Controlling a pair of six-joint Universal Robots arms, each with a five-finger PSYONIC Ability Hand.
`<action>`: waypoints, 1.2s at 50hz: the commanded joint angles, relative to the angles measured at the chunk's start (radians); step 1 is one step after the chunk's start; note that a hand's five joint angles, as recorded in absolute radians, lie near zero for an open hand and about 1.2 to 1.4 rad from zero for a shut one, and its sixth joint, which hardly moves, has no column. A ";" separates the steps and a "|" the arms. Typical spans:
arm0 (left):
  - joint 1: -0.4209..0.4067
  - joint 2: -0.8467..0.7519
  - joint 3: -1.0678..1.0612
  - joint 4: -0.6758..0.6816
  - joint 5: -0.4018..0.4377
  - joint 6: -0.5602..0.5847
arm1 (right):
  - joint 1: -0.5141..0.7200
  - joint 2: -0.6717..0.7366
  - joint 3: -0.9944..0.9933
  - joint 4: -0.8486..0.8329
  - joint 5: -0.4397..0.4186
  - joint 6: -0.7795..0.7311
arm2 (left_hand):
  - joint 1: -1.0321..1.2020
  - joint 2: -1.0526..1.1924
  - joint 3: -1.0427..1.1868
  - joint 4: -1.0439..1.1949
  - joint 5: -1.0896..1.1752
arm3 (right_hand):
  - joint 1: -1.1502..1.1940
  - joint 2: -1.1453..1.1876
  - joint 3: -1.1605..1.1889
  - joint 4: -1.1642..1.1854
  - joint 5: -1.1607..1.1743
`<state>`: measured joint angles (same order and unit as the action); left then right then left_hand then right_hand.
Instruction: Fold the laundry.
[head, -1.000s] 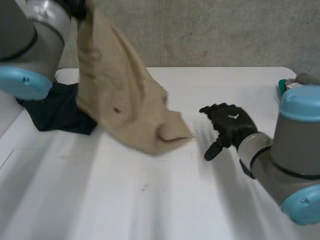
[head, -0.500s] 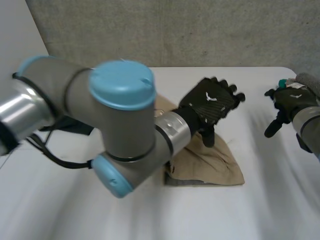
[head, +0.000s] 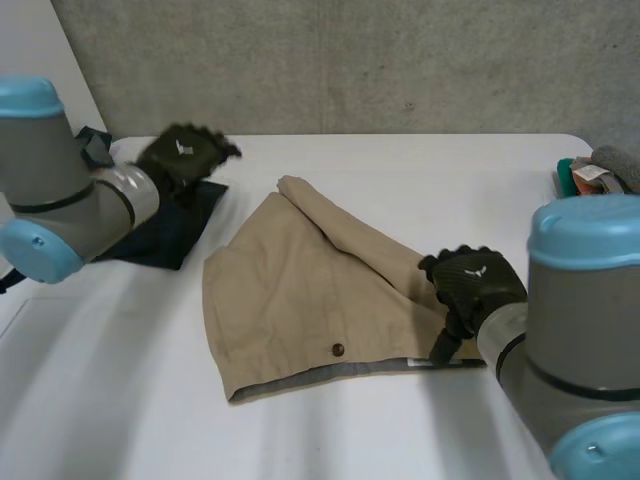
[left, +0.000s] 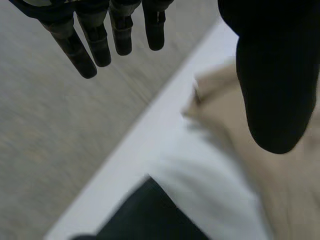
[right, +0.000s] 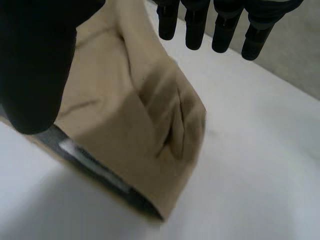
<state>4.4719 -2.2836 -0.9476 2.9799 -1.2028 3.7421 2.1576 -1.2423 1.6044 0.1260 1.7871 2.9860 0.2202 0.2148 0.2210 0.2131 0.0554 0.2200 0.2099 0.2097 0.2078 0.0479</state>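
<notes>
The tan garment (head: 290, 290) is laid out for folding, the right hand (head: 472, 285) held unclenched at its corner, the left hand (head: 185, 155) likewise empty near the dark cloth (head: 165, 232).

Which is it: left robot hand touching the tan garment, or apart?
Apart. The head view shows the left robot hand by the dark cloth, with bare white table between it and the tan garment.

Both arms are stout grey cylinders with round light-blue caps at the joints, the left arm (head: 55, 170) and the right arm (head: 585, 330) alike, with a bright metal band (head: 135, 193) at the wrist. The left hand (head: 185, 155) and right hand (head: 472, 283) are matt black, each with a small white mark on its back, and blunt-tipped fingers (left: 96, 42).
</notes>
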 joint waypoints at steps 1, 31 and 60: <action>-0.037 -0.192 0.168 -0.125 0.052 0.101 | -0.004 0.087 0.029 -0.088 0.123 0.022 | -0.046 -0.040 -0.046 -0.039 -0.055 | -0.046 -0.035 -0.035 -0.033 -0.048; -0.244 0.068 0.012 -0.144 -0.319 -0.160 | -0.197 0.341 -0.409 -0.488 -0.109 -0.243 | 1.176 1.181 1.175 1.183 1.166 | 1.176 1.186 1.187 1.188 1.174; -0.300 0.341 -0.255 0.002 -0.445 -0.346 | -0.234 0.282 -0.660 0.041 -0.069 -0.191 | -0.046 -0.040 -0.046 -0.039 -0.055 | -0.046 -0.035 -0.035 -0.033 -0.048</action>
<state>4.0707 -2.1015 -1.0944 2.9747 -1.7308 3.3339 1.9229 -0.7279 0.8016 -0.0657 1.6347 2.8326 0.1906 0.2066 0.2130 0.2028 0.0509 0.2210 0.2112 0.2102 0.2079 0.0471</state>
